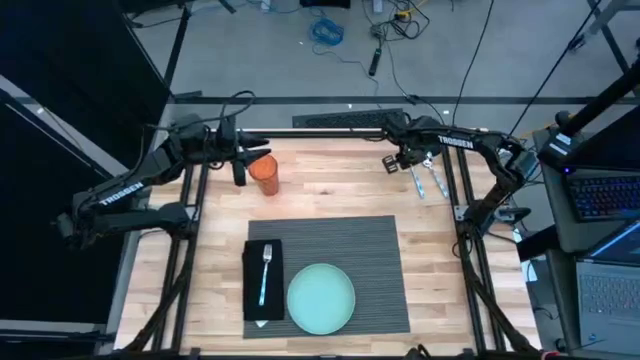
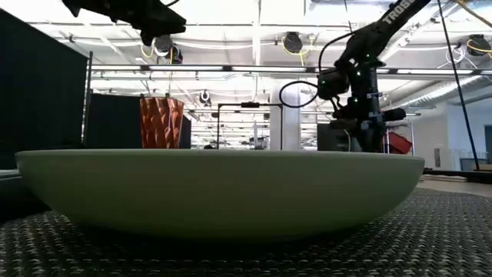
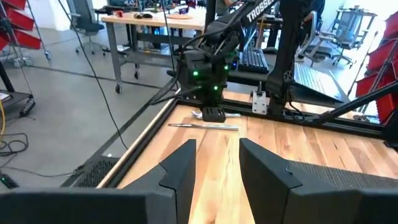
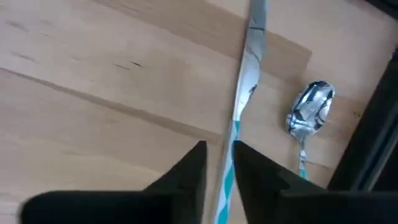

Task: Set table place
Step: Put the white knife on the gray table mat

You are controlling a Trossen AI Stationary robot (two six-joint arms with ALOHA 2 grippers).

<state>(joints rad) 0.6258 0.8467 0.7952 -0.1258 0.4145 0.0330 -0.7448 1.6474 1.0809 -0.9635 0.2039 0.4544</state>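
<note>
A dark grey ribbed placemat (image 1: 370,250) lies near the table's front edge. On it sit a pale teal plate (image 1: 320,298) and a black napkin (image 1: 262,285) with a fork (image 1: 266,270) on top. At the far right a knife (image 1: 414,180) and a spoon (image 1: 437,180) lie flat on the wood. My right gripper (image 4: 219,165) points down over the knife, a finger on each side of its teal-striped handle, with a narrow gap. My left gripper (image 1: 240,170) stands open at the far left, beside an orange cup (image 1: 265,175). My right gripper straddles the knife's handle (image 4: 228,146) from above, its fingers on either side of it. The knife stays flat on the table, blade pointing away. I cannot tell whether the fingers touch the handle.
The spoon (image 4: 308,109) lies just beside the knife, close to the table's black right rail (image 1: 455,185). Bare wood (image 1: 330,185) stretches between the cup and the cutlery. The placemat's right part (image 1: 385,290) carries nothing.
</note>
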